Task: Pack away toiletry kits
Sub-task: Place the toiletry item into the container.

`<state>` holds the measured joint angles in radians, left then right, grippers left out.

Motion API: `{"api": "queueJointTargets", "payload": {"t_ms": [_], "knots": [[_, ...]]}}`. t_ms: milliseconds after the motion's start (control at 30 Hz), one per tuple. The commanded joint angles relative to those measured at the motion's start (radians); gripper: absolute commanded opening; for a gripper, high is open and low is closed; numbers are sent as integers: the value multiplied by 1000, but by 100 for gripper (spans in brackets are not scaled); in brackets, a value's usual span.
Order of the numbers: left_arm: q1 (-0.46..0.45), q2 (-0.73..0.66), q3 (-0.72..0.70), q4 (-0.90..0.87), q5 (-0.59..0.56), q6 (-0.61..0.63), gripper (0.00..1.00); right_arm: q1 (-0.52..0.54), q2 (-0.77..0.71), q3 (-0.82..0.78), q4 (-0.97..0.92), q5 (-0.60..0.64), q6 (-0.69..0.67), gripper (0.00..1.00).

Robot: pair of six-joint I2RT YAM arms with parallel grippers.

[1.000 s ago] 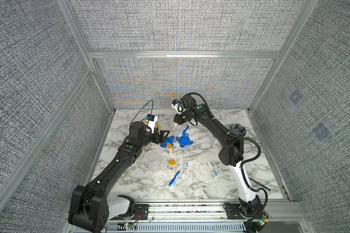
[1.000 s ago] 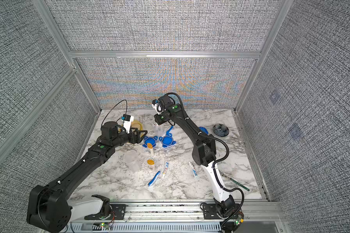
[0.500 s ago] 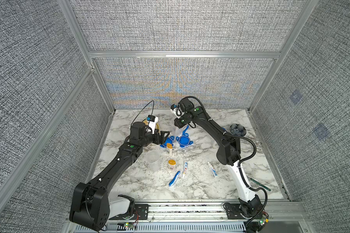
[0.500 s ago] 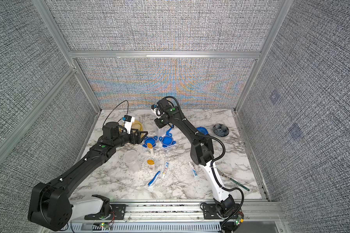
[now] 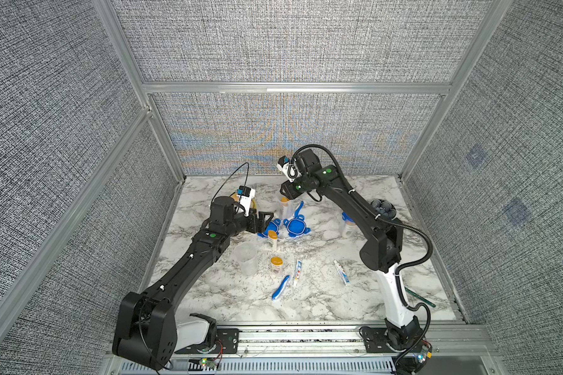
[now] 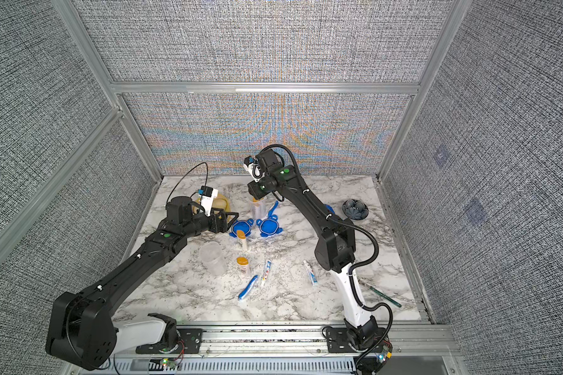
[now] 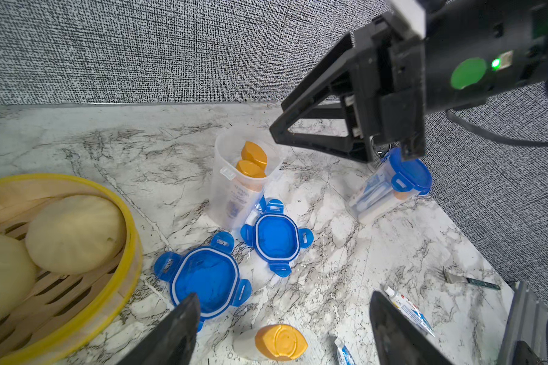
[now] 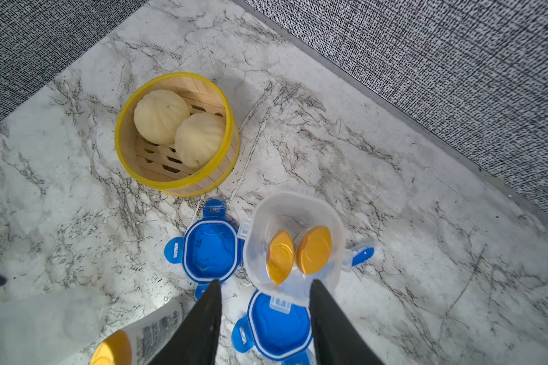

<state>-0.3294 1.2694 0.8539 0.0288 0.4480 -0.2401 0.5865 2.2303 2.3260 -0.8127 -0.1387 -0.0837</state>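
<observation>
**Open jar with two bottles at the mid-back of the bench; both grippers empty**

The open clear jar (image 5: 285, 209) stands upright, mouth up, toward the back middle of the bench (image 5: 228, 302). Inside it, two orange-capped bottles (image 8: 314, 249) stand cap-up side by side, with their long axes near vertical. The right gripper (image 8: 264, 282) hangs just above the jar's rim, its jaws parted to a middling width with nothing between them.

Two blue lids (image 5: 295, 226) lie flat just in front of the jar, and the nearer one is at or almost at its base. The left gripper (image 7: 283, 297) hovers high over the left-hand lid, spread wide and holding nothing.

Bare marble runs from the jar to the back wall (image 5: 290, 130). The steamer (image 8: 184, 185) sits to the jar's left, apart from it. To the right there is open marble up to a closed jar (image 5: 348, 224), which is partly behind the right arm. The dark bowl (image 6: 355, 209) is beyond that, near the right edge.

In front of the lids, mid-bench, stand an empty clear jar (image 5: 246, 258) and two loose bottles (image 5: 276, 264). Two toothpaste tubes (image 5: 297, 272) and a toothbrush (image 5: 281, 287) lie there with their long axes roughly front to back.

A wide strip along the front edge is bare. A fork (image 5: 420, 297) lies by the right front edge.
</observation>
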Motion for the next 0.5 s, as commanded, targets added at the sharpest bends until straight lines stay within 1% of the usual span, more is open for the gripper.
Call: {"api": "queueJointTargets", "payload": {"t_ms": [0,67,133,233,333,400,467], "knots": [[0,2,-1,24,19,20,83,-10,-60,-49,-3,26,49,50],[1,0,-2,32,29,26,83,-25,-122,-126,4,34,82,50],[0,2,-4,38,46,37,83,-45,-197,-256,30,15,110,50],[-2,10,-3,36,74,52,83,-69,-318,-451,69,-74,110,50],[-5,11,-5,34,77,60,83,-82,-406,-606,78,-155,108,50],[-6,13,-6,34,79,63,83,-83,-433,-665,51,-221,91,50],[-8,10,-8,34,82,64,83,-82,-441,-693,12,-262,77,50]]}}
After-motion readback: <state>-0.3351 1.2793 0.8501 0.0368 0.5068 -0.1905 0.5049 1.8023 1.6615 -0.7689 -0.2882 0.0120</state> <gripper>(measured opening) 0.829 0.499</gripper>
